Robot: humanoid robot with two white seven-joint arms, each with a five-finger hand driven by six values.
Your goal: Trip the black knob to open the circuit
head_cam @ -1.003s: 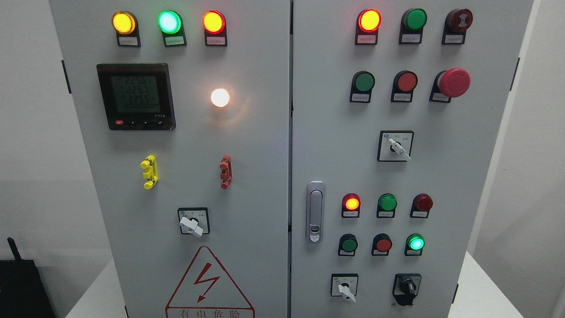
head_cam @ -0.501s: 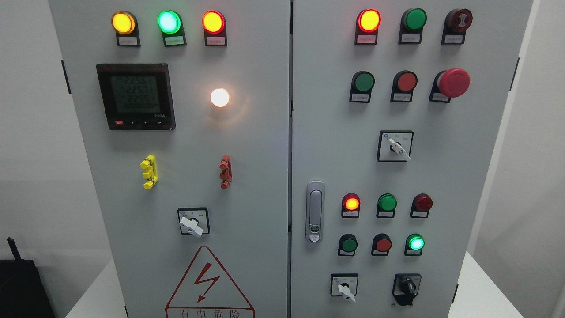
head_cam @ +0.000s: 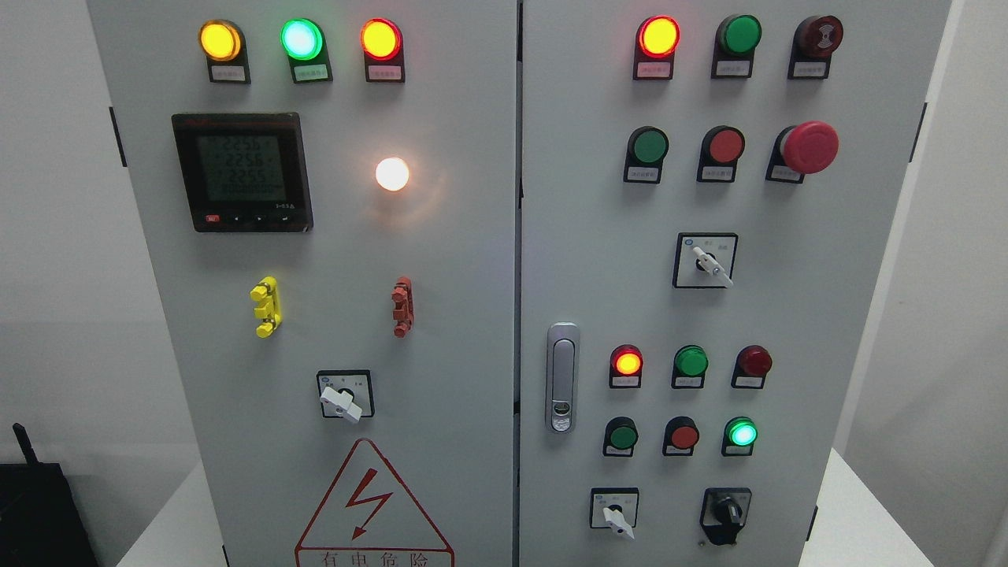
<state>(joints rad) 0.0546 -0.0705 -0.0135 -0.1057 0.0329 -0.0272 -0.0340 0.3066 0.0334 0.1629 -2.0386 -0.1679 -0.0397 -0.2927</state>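
A grey electrical cabinet (head_cam: pixel 472 299) with two doors fills the head view. The black knob (head_cam: pixel 728 512) sits at the lower right of the right door, its handle pointing roughly down. Left of it is a white-handled selector switch (head_cam: pixel 616 516). Neither of my hands nor any arm shows in the picture.
Lit indicator lamps (head_cam: pixel 302 39), green and red push buttons (head_cam: pixel 650 146), a red mushroom stop button (head_cam: pixel 809 147), a digital meter (head_cam: pixel 242 172) and a silver door latch (head_cam: pixel 562 378) cover the doors. A black box (head_cam: pixel 39 512) stands at the lower left.
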